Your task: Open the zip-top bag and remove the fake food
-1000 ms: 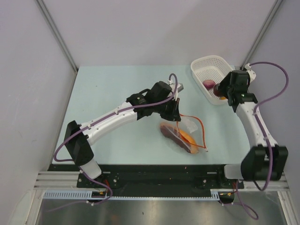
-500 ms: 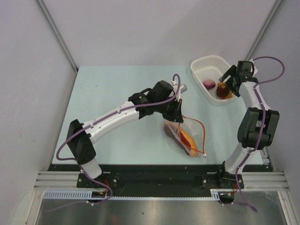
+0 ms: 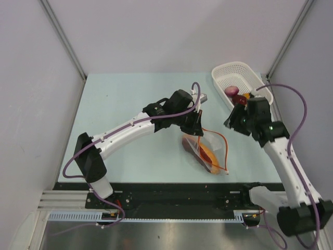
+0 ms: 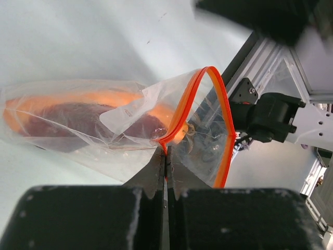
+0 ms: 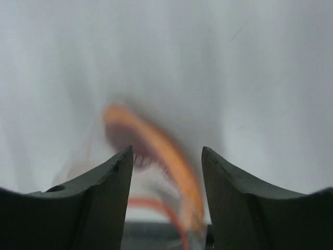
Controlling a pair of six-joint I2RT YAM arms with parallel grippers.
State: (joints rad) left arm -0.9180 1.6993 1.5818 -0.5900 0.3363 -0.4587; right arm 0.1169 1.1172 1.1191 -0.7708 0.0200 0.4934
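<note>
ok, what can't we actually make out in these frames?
- Right wrist view: motion blur smears the bag; contents unreadable.
- Top view: the right arm covers the near end of the basket, so the food there can't be counted.
- Top view: the left gripper hides its own grip on the bag.
- Left wrist view: crinkled plastic merges the bagged food; piece count unclear.

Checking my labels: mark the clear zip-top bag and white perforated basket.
Clear crinkly zip-top bag [image 4: 119,112], left wrist view, crinkled side wall.
White perforated plastic basket [image 3: 229,65], top view, far rim.
</note>
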